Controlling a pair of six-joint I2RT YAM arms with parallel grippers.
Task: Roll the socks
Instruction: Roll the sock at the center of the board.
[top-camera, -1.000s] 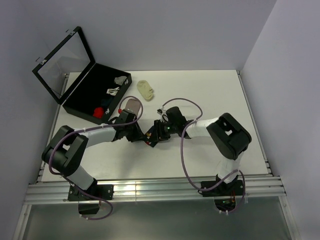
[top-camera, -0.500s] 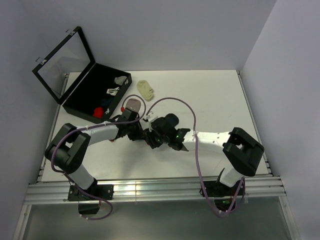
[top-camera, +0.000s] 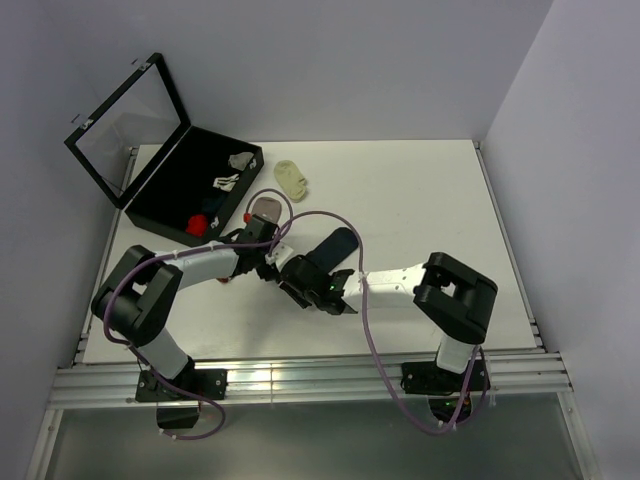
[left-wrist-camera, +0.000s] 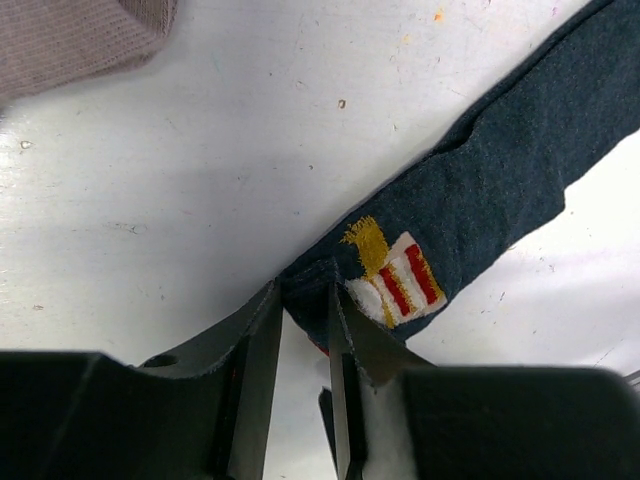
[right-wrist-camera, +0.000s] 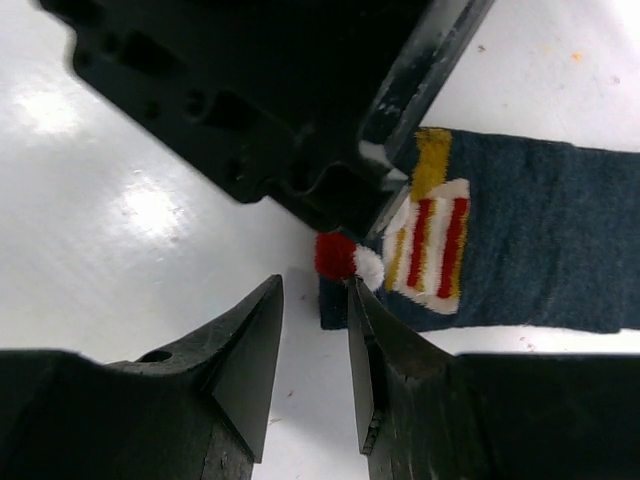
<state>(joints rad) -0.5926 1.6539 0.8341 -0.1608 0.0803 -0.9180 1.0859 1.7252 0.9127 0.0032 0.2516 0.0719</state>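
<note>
Left claw (left-wrist-camera: 306, 300) is clamped on the navy sock (left-wrist-camera: 500, 170) at its cuff edge, beside the striped patch. Right claw (right-wrist-camera: 315, 295) has twisted round beside the sock within the last second. It's now barely parted and empty, with the cuff corner just past its tips. Sock lies flat on the counter (left-wrist-camera: 200, 190), so I reckon the roll hasn't started.

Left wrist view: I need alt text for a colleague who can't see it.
The jaws of the left gripper pinch a bunched edge of the navy sock, beside its red, white and gold striped patch. The sock runs away to the upper right across the white table, and a corner of the dusty-pink sock shows at the upper left.
</note>
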